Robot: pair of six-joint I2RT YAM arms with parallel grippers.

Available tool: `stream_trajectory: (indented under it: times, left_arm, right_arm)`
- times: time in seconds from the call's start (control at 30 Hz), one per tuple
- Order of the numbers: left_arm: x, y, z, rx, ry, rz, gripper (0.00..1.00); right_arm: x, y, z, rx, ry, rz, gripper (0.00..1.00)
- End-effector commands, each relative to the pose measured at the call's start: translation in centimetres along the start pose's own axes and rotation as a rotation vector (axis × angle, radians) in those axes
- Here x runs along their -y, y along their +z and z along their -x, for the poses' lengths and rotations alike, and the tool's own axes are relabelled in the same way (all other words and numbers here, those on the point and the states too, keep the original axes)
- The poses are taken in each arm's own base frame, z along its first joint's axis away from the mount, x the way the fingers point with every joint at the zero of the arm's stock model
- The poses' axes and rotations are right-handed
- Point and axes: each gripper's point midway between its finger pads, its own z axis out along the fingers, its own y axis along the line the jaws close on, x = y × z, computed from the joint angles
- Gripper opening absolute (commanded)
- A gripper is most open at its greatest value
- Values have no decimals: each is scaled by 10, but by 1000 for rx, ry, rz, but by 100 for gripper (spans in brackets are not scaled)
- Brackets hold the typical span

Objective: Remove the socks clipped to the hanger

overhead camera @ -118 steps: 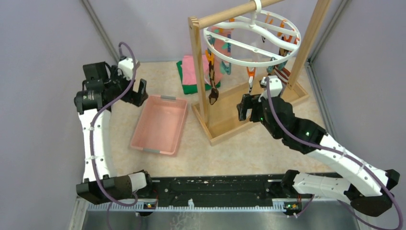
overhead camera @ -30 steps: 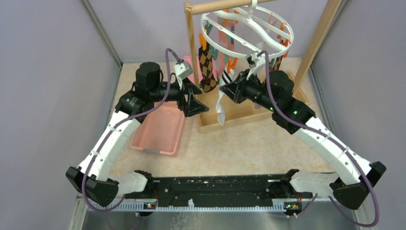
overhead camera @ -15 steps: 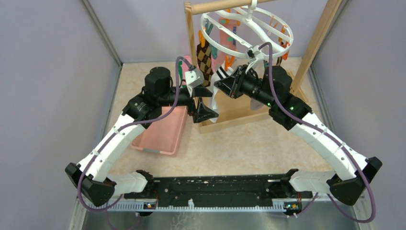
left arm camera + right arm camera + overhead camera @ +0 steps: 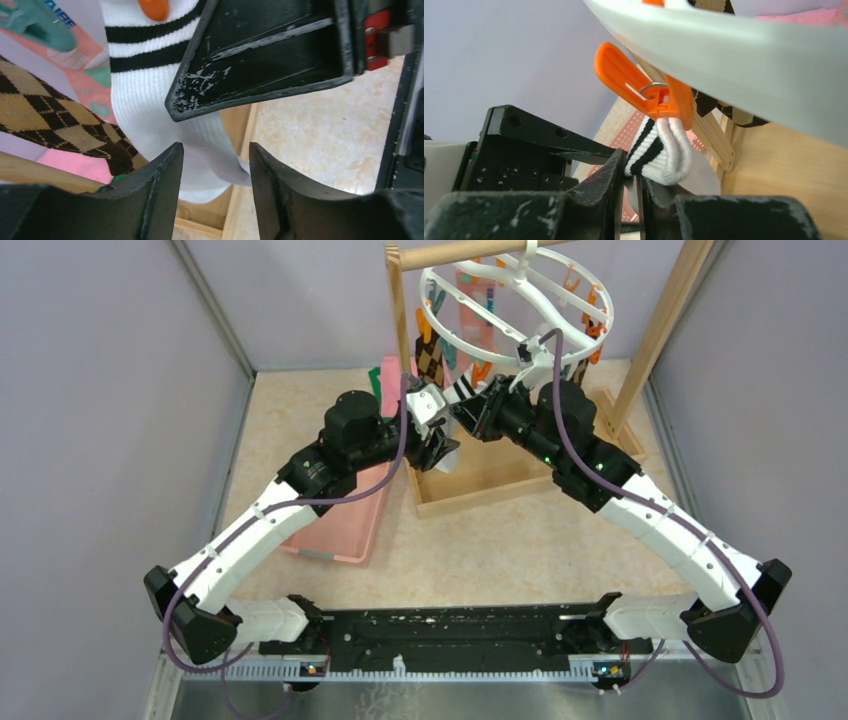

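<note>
My right gripper [image 4: 630, 192] pinches sock [image 4: 664, 150] cuff under clip [image 4: 644, 92]; my left gripper [image 4: 215, 155] spread by its foot. Next, I judge: tug down, free.

The sock [image 4: 140, 95] is ribbed white knit cloth. Its clip [image 4: 644, 92] is glossy orange plastic with a metal wire [image 4: 647, 89]. The hanger [image 4: 734, 55] is smooth white plastic, the rack [image 4: 668, 310] matt bare wood.

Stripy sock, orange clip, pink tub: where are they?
Stripy sock [image 4: 150, 95]: left wrist view, white ribbed part under the stripes.
Orange clip [image 4: 618, 68]: right wrist view, its long handle.
Pink tub [image 4: 350, 525]: top view, bare floor inside.
</note>
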Motion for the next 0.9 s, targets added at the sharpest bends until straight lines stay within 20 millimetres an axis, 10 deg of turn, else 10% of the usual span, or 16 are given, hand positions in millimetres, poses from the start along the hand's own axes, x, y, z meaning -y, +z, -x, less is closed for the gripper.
stream_trajectory:
  times: [0.0, 0.3, 0.53, 0.87]
  left_arm:
    - [-16, 4, 13, 62, 52, 76, 53]
    - [3, 3, 7, 55, 55, -23, 0]
    - [-3, -2, 8, 64, 87, 20, 0]
    - [0, -1, 9, 71, 82, 2, 0]
  right_arm:
    - [-12, -9, 18, 62, 17, 25, 15]
    - [-9, -22, 18, 45, -10, 11, 39]
    - [30, -42, 25, 83, -78, -156, 76]
    - [10, -31, 77, 189, -148, -145, 79]
